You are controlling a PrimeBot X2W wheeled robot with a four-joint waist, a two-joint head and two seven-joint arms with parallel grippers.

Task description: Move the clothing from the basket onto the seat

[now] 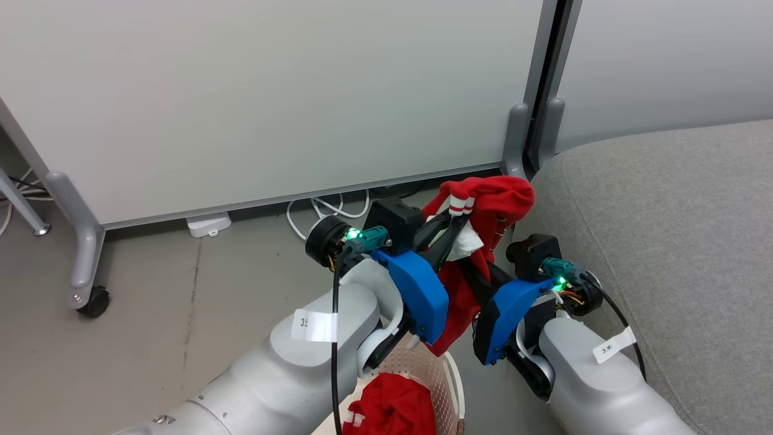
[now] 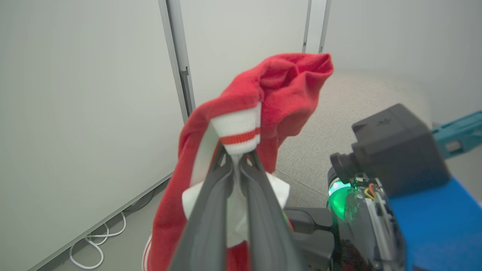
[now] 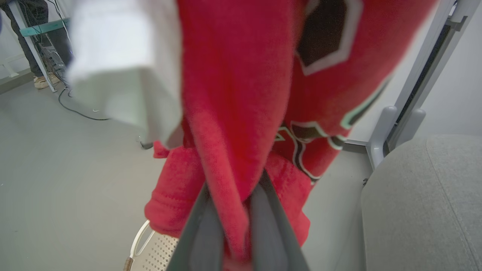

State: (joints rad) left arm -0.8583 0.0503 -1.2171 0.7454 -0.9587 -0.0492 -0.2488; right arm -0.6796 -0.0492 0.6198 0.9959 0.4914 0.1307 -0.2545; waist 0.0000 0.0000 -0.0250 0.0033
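A red garment (image 1: pixel 495 202) of the clothing hangs in the air between my two grippers, just left of the grey seat (image 1: pixel 664 241). My left gripper (image 2: pixel 238 154) is shut on its white cuff with the red stripe (image 2: pixel 238 131). Lower down, my right gripper (image 3: pixel 235 214) is shut on a red fold (image 3: pixel 229 150) of the same garment, whose white panel (image 3: pixel 124 67) hangs at the upper left. In the head view the left gripper (image 1: pixel 452 226) is above the right gripper (image 1: pixel 480 278). Below them stands the basket (image 1: pixel 444 374) with another red garment (image 1: pixel 392 408) inside.
A pale partition panel (image 1: pixel 272 96) on caster feet (image 1: pixel 90 299) stands behind, with white cables (image 1: pixel 326 211) on the floor under it. The seat's rounded edge (image 3: pixel 425 203) lies close on the right. A person's legs (image 3: pixel 34 37) stand far off beside a table frame.
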